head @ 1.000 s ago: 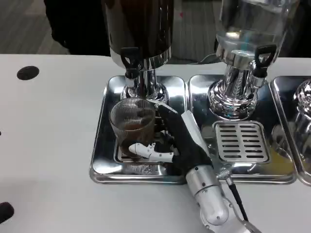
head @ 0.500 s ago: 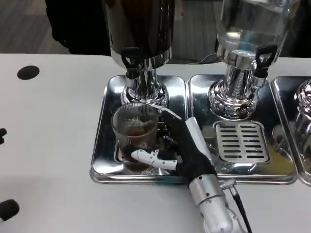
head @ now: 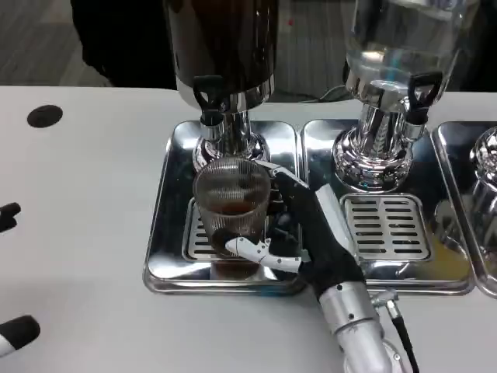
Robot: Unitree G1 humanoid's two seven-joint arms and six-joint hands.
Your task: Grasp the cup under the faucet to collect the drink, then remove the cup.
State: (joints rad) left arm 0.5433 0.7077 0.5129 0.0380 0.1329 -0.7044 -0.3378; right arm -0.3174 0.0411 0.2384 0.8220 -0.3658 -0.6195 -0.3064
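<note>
Head view, items as we find them. Cup: clear ribbed glass with a little brown drink at the bottom, standing over the drip grille of the left steel tray, just in front of and below the black faucet of the dark dispenser. Right hand: we see it wrapped round the cup from the right, a white thumb across the near side and dark fingers behind, so it grips the cup. Left hand: we note only dark and white fingertips at the picture's left edge, over the white worktop; whether it is open or closed we cannot tell. Clear dispenser: on the neighbouring tray to the right, with its own slotted grille.
</note>
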